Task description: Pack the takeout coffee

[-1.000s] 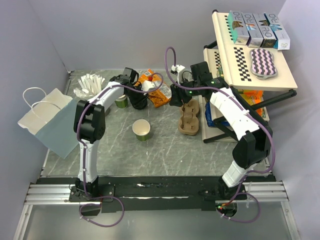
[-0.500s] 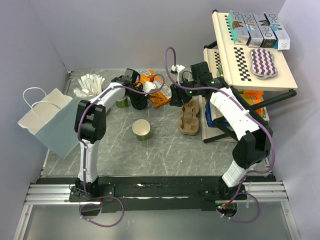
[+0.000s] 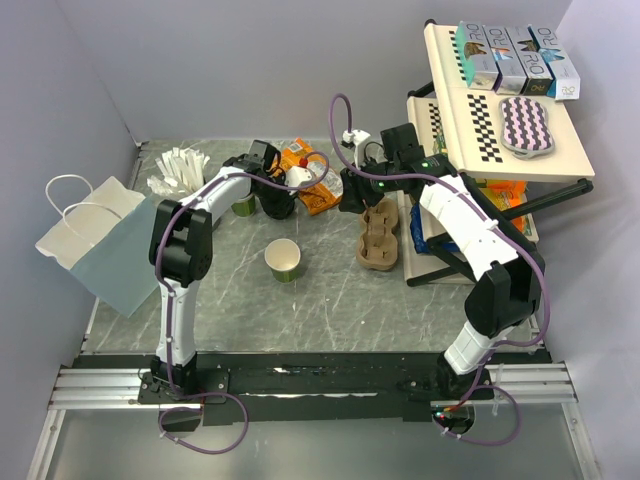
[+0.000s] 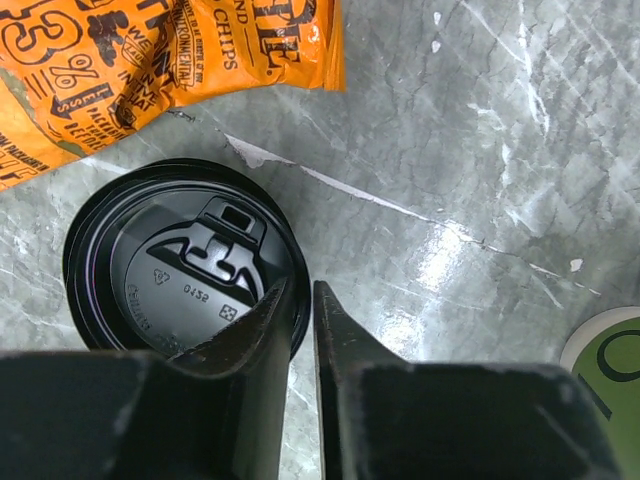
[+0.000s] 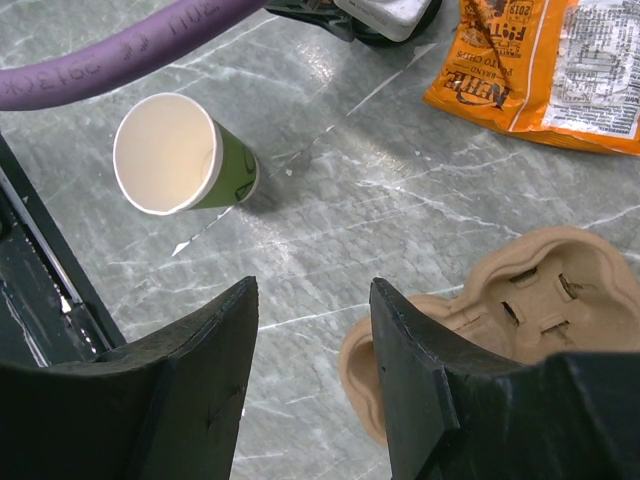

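The takeout coffee cup stands open mid-table; the round black thing is a stack of loose lids, seen from straight above. In the top view the stack is the dark round shape (image 3: 278, 206) beside the orange chip bags. My left gripper (image 4: 302, 288) is shut on the top lid's near rim, one finger over the lid and one outside it. A brown cardboard cup carrier (image 3: 380, 235) lies at right of centre. My right gripper (image 5: 312, 290) hangs open over bare table beside the carrier (image 5: 520, 300), holding nothing.
A lidless white-and-green cup (image 3: 285, 260) (image 5: 180, 155) stands mid-table, and another green cup (image 3: 243, 206) (image 4: 610, 365) stands left of the lids. Orange chip bags (image 3: 318, 190), a grey cup of white sticks (image 3: 180, 170), a paper bag (image 3: 100, 240) at left, a folding rack (image 3: 500, 110) at right.
My left gripper's jaws have narrowed onto the top lid's rim. Neither arm has visibly shifted, and the right gripper stays just as open.
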`<state>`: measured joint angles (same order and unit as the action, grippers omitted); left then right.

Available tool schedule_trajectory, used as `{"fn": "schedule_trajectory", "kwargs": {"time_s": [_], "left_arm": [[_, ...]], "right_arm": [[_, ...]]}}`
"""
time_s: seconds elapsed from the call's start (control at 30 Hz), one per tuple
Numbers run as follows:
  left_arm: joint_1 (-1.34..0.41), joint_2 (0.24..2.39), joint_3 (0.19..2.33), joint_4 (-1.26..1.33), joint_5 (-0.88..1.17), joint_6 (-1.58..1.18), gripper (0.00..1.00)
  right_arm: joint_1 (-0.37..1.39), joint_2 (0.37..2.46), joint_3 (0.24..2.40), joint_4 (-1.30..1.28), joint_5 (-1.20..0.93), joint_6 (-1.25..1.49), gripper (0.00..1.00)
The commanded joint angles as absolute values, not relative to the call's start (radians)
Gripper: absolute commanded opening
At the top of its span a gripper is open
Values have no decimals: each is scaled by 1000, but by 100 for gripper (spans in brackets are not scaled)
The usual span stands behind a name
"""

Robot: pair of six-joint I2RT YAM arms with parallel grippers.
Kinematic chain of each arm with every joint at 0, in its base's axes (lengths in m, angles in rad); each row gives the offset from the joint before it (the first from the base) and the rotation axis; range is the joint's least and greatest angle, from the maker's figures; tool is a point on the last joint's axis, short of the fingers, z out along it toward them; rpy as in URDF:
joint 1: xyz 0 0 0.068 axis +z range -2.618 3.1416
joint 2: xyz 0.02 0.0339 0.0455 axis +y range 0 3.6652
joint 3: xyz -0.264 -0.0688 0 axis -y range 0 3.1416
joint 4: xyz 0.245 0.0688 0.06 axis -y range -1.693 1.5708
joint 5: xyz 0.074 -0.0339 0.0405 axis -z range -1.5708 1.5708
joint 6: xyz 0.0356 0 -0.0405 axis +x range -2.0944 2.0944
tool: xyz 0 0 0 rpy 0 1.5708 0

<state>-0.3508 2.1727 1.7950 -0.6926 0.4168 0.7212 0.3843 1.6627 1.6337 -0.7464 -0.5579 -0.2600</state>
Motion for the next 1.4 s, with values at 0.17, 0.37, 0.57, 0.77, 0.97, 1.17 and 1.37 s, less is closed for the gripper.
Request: {"fn": "schedule_trajectory", "kwargs": {"time_s": [0.17,0.37,0.57,0.77,0.97,1.17,1.37], "left_arm": [[-359,2177,1810,-670,400,735,10],[-359,2116,1792,-650,400,736,1],[-359,2039,1793,-660,411,718,1],[-357,1948,1819,-699,455,649,1],[-327,1835,1824,-730,580,500,1],[-223,1721,1800,-755,1000,307,1],[-184,1583,1519,-672,1293,195,1]], "right_arm": [[374,1674,1675,-749,-558,-265,56],[373,1681,1697,-758,-558,-267,56],[370,1686,1723,-770,-560,-281,56],[359,1703,1762,-802,-574,-313,56],[356,1727,1804,-815,-636,-340,56],[356,1652,1691,-694,-796,-400,64],[365,1611,1640,-604,-930,-359,68]]}}
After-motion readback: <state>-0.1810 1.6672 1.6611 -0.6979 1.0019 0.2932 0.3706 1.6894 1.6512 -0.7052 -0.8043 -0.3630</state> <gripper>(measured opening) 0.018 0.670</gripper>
